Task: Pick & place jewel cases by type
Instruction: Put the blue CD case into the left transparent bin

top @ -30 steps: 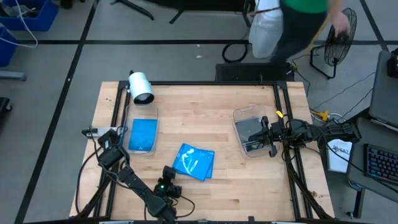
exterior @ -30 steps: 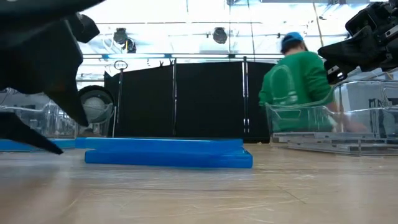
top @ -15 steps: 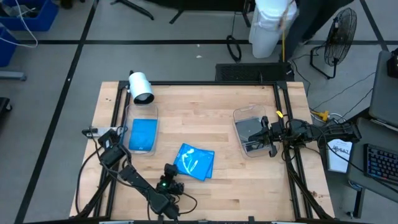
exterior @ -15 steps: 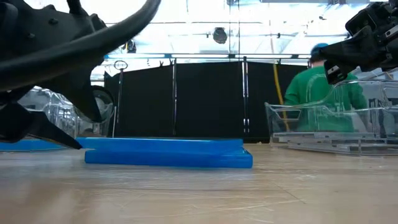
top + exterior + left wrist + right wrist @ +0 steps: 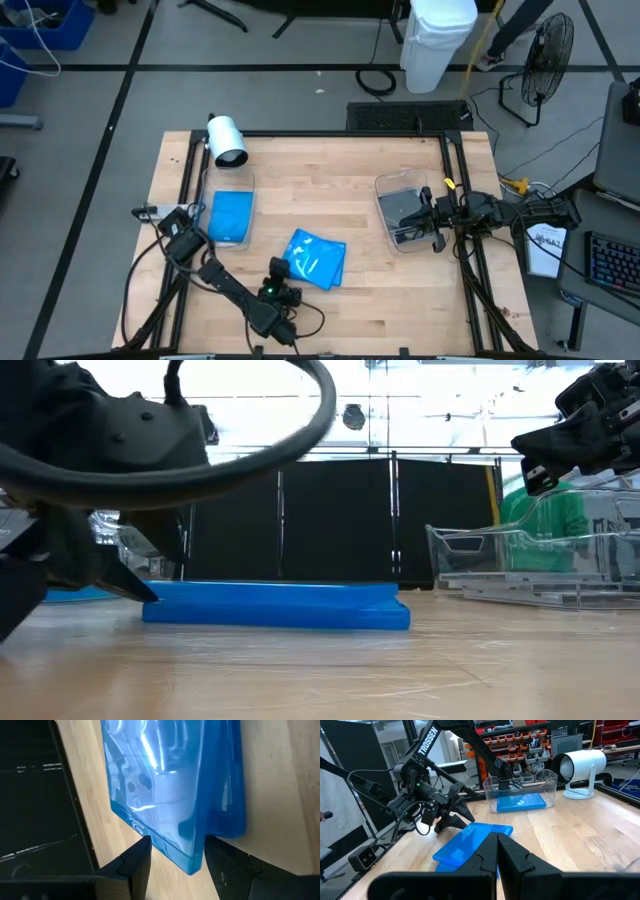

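Two bright blue jewel cases [image 5: 316,260] lie stacked and skewed on the table's middle near part, flat on the wood in the low view [image 5: 275,606]. My left gripper [image 5: 284,272] is open at the stack's left corner, and its two fingers straddle that corner [image 5: 192,862]. My right gripper [image 5: 422,215] is shut on nothing [image 5: 497,842] and hovers over the right clear tub [image 5: 400,215], which holds dark cases. A blue case [image 5: 230,215] lies in the left clear tub [image 5: 228,238]. My left gripper comes in low from the table's near left, one finger [image 5: 137,862] on each side of the upper blue case's left corner [image 5: 192,862]. I cannot tell whether either finger touches it. The stack lies flat on the table.
A white projector-like device [image 5: 226,140] stands at the far left corner. Black frame rails [image 5: 455,170] run along the table's sides. Bare wood lies between the two tubs and across the far middle. A person's legs [image 5: 510,30] show beyond the far edge.
My left gripper has moved slightly toward the far edge and right, level beside the blue stack, so its open fingers now straddle the stack's left corner. The person behind the table has walked off to the right.
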`<state>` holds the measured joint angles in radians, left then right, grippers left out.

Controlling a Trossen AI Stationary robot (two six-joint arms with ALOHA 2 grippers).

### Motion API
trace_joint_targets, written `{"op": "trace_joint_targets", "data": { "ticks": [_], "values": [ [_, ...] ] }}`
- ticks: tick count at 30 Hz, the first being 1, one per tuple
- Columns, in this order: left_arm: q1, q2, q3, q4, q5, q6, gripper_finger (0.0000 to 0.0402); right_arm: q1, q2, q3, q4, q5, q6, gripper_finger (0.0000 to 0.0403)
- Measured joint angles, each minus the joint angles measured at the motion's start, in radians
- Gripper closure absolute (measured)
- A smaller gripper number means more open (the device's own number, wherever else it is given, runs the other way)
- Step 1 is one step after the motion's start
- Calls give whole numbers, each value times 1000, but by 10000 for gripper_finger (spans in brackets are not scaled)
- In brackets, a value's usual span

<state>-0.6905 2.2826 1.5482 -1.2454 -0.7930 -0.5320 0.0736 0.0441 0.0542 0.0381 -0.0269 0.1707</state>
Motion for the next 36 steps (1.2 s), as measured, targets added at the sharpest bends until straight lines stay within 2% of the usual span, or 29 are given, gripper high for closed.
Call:
{"op": "trace_joint_targets", "data": {
  "ticks": [10, 22, 25, 30, 36],
  "values": [
    [37, 0, 0, 19, 87, 6, 215, 0, 0, 0, 0, 0, 0, 403],
    [43, 0, -1, 18, 42, -52, 221, 0, 0, 0, 0, 0, 0, 403],
    [43, 0, -1, 18, 48, -56, 253, 0, 0, 0, 0, 0, 0, 403],
    [55, 0, -2, 5, 59, -138, 358, 0, 0, 0, 0, 0, 0, 403],
    [60, 0, -8, 5, 36, -205, 368, 0, 0, 0, 0, 0, 0, 403]
  ]
}}
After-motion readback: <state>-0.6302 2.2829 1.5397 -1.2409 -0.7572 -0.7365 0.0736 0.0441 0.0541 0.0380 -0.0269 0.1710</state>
